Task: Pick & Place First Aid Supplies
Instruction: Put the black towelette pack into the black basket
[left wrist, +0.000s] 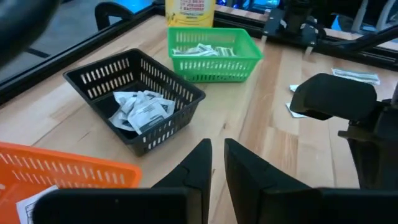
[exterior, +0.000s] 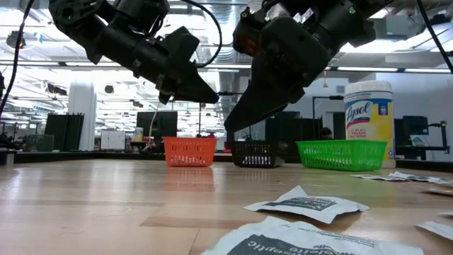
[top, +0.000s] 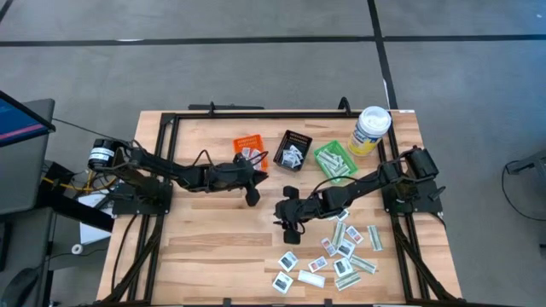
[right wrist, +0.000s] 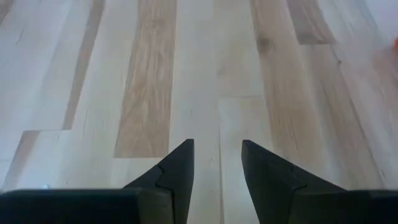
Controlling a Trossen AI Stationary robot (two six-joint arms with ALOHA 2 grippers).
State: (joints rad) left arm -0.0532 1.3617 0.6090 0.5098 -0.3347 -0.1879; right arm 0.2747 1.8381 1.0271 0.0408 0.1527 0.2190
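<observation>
Wooden planks make up the table (top: 205,243), the largest thing in view, with both dark arms reaching over its middle. Beyond the grippers, along the far edge, stands a yellow canister (exterior: 368,117) whose label reads "Lysol". Three small bins sit in a row ahead of the left gripper (left wrist: 214,163): an orange bin (top: 250,151) just beside it, a black bin (left wrist: 134,106) holding crumpled white packets, and a green bin (left wrist: 213,53) farthest off, holding pale-green strips. The left gripper hangs empty above the bare wood, its fingers narrowly parted with a slim gap between them. The right gripper (right wrist: 216,163) hovers over bare planks near the table's centre, fingers spread apart and pinching nothing. The first aid supplies (top: 341,251) lie scattered flat on the table just behind and beside the right gripper, more than a dozen small packets, their print too small to read.
</observation>
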